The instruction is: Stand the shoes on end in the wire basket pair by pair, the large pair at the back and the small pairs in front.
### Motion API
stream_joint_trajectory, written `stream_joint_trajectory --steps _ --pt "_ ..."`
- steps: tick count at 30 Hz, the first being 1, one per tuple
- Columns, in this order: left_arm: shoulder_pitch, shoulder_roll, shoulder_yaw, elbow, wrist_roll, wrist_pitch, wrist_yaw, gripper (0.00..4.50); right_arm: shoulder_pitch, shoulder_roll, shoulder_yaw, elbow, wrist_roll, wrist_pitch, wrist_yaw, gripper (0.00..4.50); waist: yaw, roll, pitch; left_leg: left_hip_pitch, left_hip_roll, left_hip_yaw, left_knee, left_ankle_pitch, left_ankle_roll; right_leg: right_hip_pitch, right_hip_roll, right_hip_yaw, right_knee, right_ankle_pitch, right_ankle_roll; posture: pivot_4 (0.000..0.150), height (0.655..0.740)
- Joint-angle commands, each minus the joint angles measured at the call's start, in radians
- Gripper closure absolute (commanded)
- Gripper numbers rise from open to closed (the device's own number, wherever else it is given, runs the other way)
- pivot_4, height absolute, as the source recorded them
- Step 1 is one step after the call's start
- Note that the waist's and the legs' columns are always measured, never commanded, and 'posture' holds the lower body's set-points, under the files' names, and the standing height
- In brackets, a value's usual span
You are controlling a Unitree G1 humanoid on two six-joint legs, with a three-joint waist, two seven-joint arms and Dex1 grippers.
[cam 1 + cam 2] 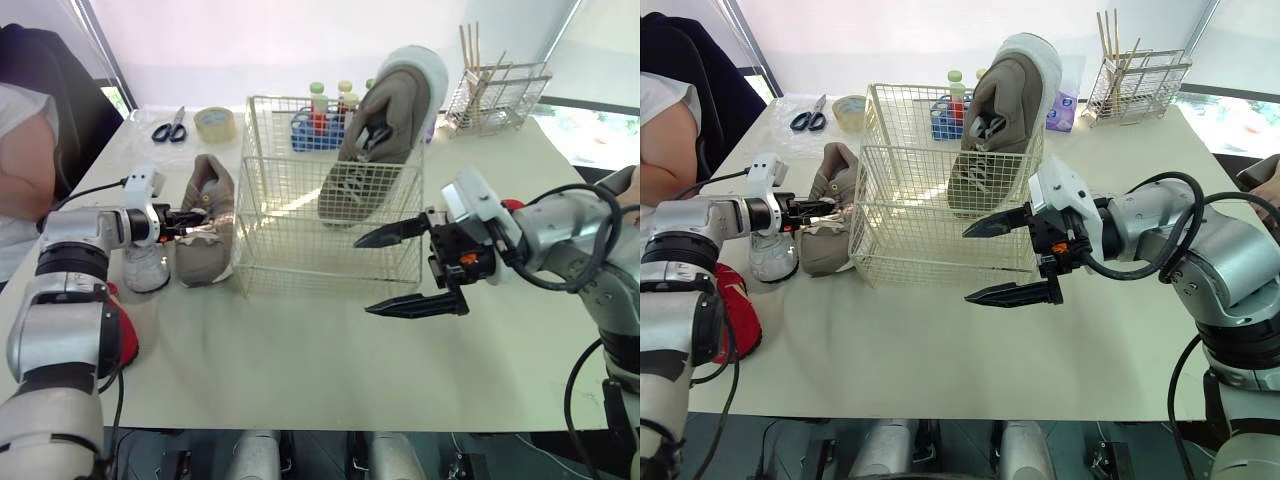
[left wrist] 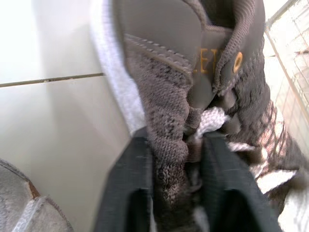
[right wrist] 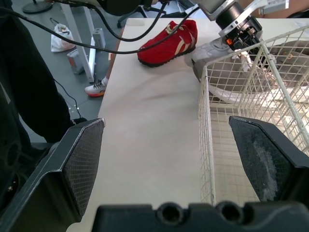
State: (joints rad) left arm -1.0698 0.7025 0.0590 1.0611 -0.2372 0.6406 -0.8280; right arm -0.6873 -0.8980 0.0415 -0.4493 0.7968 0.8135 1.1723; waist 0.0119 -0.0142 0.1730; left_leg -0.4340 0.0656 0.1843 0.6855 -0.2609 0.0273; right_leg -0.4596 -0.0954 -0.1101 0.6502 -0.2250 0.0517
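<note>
A large grey shoe (image 1: 385,125) stands on end at the back right of the white wire basket (image 1: 290,215). Its mate (image 1: 207,225) lies on the table just left of the basket. My left gripper (image 1: 197,216) is closing on that shoe's knit upper by the laces; the left wrist view shows both black fingers (image 2: 128,193) on either side of the knit. A small white and grey shoe (image 1: 147,266) lies under that gripper. A red shoe (image 3: 169,42) rests near the table's left edge. My right gripper (image 1: 363,275) hangs open in front of the basket's right corner, holding nothing.
Behind the basket stand bottles in a blue rack (image 1: 318,118). Scissors (image 1: 172,128) and a tape roll (image 1: 215,123) lie at the back left. A wire rack with sticks (image 1: 495,95) stands at the back right. A person (image 1: 25,170) sits at the left.
</note>
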Motion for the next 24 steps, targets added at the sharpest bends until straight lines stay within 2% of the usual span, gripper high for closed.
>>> stream_joint_trajectory --steps 1,2,5,7,9,11,14,18,24 --pt "-0.053 0.011 0.115 -0.028 -0.047 -0.044 0.096 4.13 -0.006 -0.014 -0.049 -0.002 -0.01 -0.029 -0.005 0.0 -0.001 0.0 0.0 0.0 0.0 0.0 0.0 0.0 0.0 0.0 0.0 0.0 0.0 0.0 0.0 0.15 0.7352" --pt "-0.065 0.018 0.149 -0.044 -0.059 -0.057 0.134 4.13 -0.009 -0.017 -0.06 0.007 -0.007 -0.028 -0.008 0.0 -0.003 -0.001 0.001 0.0 0.0 0.0 0.0 0.0 0.0 0.0 0.0 0.0 0.0 0.0 0.0 0.15 0.7352" --pt "-0.073 0.034 0.284 -0.196 -0.093 -0.268 0.285 4.13 -0.039 -0.034 -0.136 0.056 0.036 0.007 -0.032 0.0 -0.006 -0.008 0.005 -0.001 0.001 0.0 0.0 0.0 0.0 -0.001 0.0 0.0 0.0 0.0 0.0 0.15 0.7352" --pt "-0.095 0.041 0.316 -0.28 -0.093 -0.288 0.351 4.13 -0.059 -0.045 -0.186 0.09 0.06 0.026 -0.05 0.0 -0.009 -0.012 0.006 -0.003 0.001 -0.001 0.0 0.001 -0.001 -0.002 0.0 -0.001 0.0 0.001 0.001 0.15 0.7352" --pt "-0.147 0.042 0.324 -0.381 -0.108 -0.318 0.352 4.13 -0.092 -0.059 -0.248 0.137 0.092 0.046 -0.067 0.0 -0.008 -0.013 0.006 -0.003 0.001 -0.001 0.0 0.001 -0.001 -0.003 0.0 -0.001 0.0 0.002 0.002 0.15 0.7352" --pt "-0.239 -0.013 0.34 -0.519 -0.163 -0.389 0.356 4.13 -0.126 -0.082 -0.296 0.175 0.117 0.067 -0.075 0.0 -0.003 -0.014 0.006 -0.003 0.0 0.001 0.0 0.0 -0.001 -0.002 0.0 -0.001 -0.002 0.002 0.003 0.15 0.7352" --pt "-0.301 -0.12 0.277 -0.621 -0.148 -0.502 0.34 4.13 -0.13 -0.143 -0.283 0.194 0.072 0.06 -0.059 0.0 0.02 -0.016 0.006 -0.01 0.0 -0.002 0.005 0.0 0.0 -0.003 0.0 -0.005 -0.002 0.003 0.005 0.15 0.7352" --pt "-0.336 -0.248 0.212 -0.591 -0.105 -0.658 0.313 4.13 -0.135 -0.18 -0.291 0.215 0.059 0.052 -0.06 0.0 0.024 -0.011 0.003 -0.008 -0.002 0.001 0.009 -0.003 0.006 0.002 -0.002 -0.004 -0.004 0.004 0.008 0.15 0.7352" --pt "-0.371 -0.39 0.116 -0.355 0.003 -0.946 0.303 4.13 -0.068 -0.198 -0.357 0.153 0.097 0.095 -0.115 0.0 0.01 -0.011 0.003 -0.007 -0.002 0.001 0.013 -0.003 0.006 0.002 -0.001 -0.003 -0.002 0.005 0.009 0.15 0.7352"
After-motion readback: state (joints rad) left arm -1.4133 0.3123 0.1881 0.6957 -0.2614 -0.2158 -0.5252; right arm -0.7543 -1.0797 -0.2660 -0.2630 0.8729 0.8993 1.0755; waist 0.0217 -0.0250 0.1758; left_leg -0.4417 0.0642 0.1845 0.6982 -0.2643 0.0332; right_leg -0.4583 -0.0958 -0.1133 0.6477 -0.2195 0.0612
